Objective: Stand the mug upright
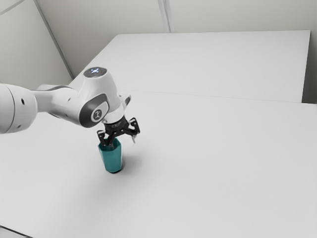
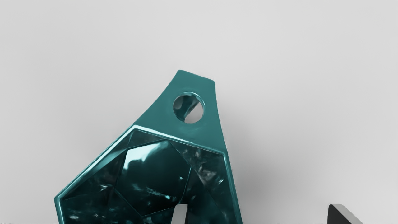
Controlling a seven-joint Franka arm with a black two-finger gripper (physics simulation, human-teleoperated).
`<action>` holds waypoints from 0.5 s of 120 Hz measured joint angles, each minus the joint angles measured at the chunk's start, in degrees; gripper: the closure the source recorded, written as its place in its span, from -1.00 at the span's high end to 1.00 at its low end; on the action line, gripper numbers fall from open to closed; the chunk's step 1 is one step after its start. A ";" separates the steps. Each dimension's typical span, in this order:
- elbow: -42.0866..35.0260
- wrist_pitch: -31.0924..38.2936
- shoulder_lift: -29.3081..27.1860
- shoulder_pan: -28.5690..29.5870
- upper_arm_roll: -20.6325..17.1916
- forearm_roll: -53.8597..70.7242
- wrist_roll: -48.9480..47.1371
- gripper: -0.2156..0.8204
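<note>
The teal faceted mug (image 1: 112, 158) stands on its base on the white table, mouth up, just below the black gripper (image 1: 122, 142) in the exterior view. From the wrist camera, the six-sided rim of the mug (image 2: 189, 144) and its dark inside face the hand, and a tapering handle with a round hole juts from one side. The gripper (image 2: 258, 211) is open: one finger is over or inside the mouth, the other stands outside the wall with a wide gap between them. How deep the first finger reaches is unclear.
The broad white table (image 1: 213, 163) stretches toward the exterior view's right. A second white surface (image 1: 213, 64) lies beyond it, with pale walls (image 1: 237, 15) behind. The arm comes in from the exterior view's left, above the table.
</note>
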 joint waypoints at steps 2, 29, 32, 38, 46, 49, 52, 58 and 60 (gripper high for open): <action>0.01 -0.04 -0.06 -0.12 0.00 0.00 -0.08 0.37; 0.55 -1.59 -2.78 -1.40 0.00 -0.03 -0.93 0.51; 0.70 -1.90 -3.11 -1.38 0.00 -0.03 -0.98 0.52; 1.60 -2.86 -3.56 -1.26 0.00 -0.04 -1.05 0.53; 2.82 -4.40 -4.08 -1.27 0.00 -0.21 -1.14 0.55; 3.31 -4.87 -4.21 -1.35 0.00 -0.32 -1.17 0.55; 3.73 -5.30 -4.42 -1.46 0.00 -0.41 -1.20 0.55; 4.65 -6.28 -4.73 -2.05 0.00 -0.50 -1.16 0.56; 5.11 -6.62 -4.76 -2.33 0.00 -0.52 -1.04 0.56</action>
